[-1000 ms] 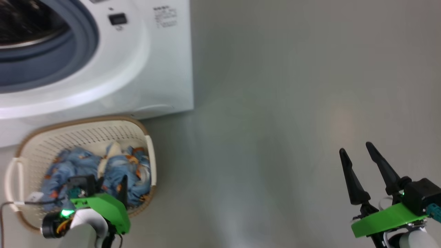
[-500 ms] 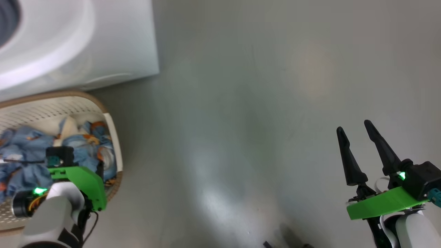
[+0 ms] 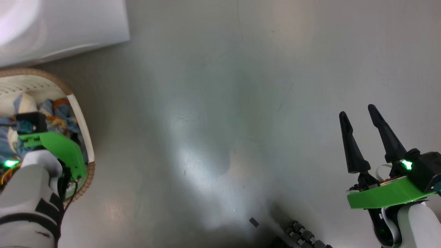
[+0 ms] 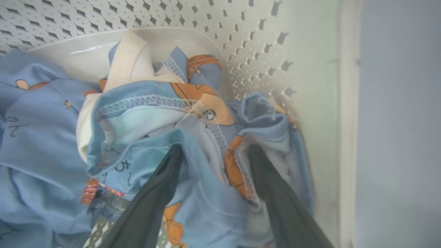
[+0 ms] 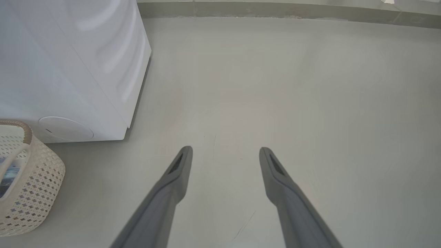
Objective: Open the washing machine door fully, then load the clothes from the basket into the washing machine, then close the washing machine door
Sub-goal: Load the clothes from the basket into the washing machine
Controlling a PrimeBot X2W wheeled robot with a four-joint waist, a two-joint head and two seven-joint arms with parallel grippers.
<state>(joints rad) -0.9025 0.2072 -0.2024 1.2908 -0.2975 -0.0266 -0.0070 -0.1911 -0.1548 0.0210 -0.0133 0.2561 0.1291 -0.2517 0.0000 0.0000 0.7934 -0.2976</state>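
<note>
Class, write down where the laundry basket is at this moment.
The basket sits on the floor at the head view's left edge, close below the washing machine, with the left end effector among the clothes inside it.

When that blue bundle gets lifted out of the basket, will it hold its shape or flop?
Probably floppy: the clothes lie crumpled in soft folds, so they should drape and dangle. Likely light, thin stitched fabric. A trailing edge might snag the perforated basket.

Smooth grey floor (image 3: 220,103) (glossy, pale glare patches); darker band (image 5: 275,10) along far edge.
</note>
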